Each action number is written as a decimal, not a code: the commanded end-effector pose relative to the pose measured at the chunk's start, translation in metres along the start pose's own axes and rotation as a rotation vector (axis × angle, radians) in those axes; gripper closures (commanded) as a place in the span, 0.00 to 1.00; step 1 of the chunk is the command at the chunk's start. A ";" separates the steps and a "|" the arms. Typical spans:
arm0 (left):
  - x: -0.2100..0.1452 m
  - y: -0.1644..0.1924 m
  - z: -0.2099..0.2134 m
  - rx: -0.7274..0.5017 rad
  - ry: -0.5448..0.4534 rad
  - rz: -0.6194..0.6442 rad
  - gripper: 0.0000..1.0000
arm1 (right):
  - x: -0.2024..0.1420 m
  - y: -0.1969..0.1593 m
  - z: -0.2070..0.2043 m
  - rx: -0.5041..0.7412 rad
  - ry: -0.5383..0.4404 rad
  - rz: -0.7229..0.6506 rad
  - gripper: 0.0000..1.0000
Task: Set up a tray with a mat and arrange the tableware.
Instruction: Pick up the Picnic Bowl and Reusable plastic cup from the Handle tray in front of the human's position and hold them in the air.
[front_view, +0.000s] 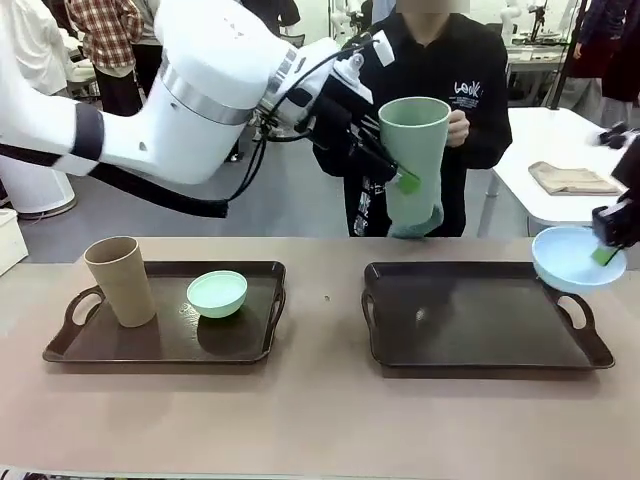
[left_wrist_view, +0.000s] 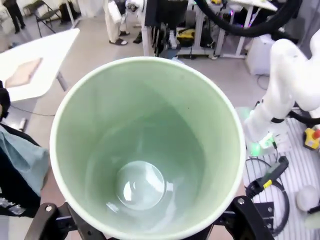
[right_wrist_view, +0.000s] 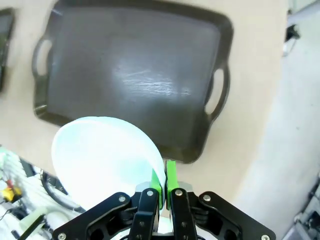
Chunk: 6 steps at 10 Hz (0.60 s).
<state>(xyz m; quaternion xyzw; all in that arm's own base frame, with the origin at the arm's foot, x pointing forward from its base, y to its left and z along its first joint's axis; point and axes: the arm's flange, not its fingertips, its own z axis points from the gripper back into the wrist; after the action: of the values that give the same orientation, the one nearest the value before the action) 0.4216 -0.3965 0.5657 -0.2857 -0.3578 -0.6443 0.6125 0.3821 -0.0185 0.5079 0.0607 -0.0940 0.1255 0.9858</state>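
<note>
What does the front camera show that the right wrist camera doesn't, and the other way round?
Front view: a person across the table, the left gripper closed on a pale green tumbler held up in the air, and the left tray carrying a tan tumbler and a mint green bowl.
Right wrist view: a close look down at the green pads pinching the rim of the light blue bowl.
Both: the right gripper holding that bowl at the edge of the dark right tray.
</note>
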 end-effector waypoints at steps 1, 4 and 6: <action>-0.013 -0.012 -0.009 -0.029 0.082 0.021 1.00 | -0.019 0.006 0.014 0.097 -0.075 0.034 1.00; 0.000 -0.009 0.001 -0.007 0.027 -0.004 1.00 | 0.002 0.006 0.012 0.212 -0.045 -0.014 1.00; 0.000 -0.009 0.001 -0.007 0.027 -0.004 1.00 | -0.014 0.011 0.022 0.162 -0.068 -0.008 1.00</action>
<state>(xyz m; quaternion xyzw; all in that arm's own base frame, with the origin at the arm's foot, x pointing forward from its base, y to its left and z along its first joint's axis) 0.4130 -0.3963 0.5635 -0.2753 -0.3400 -0.6521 0.6192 0.3751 -0.0122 0.5169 0.1539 -0.1027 0.1198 0.9754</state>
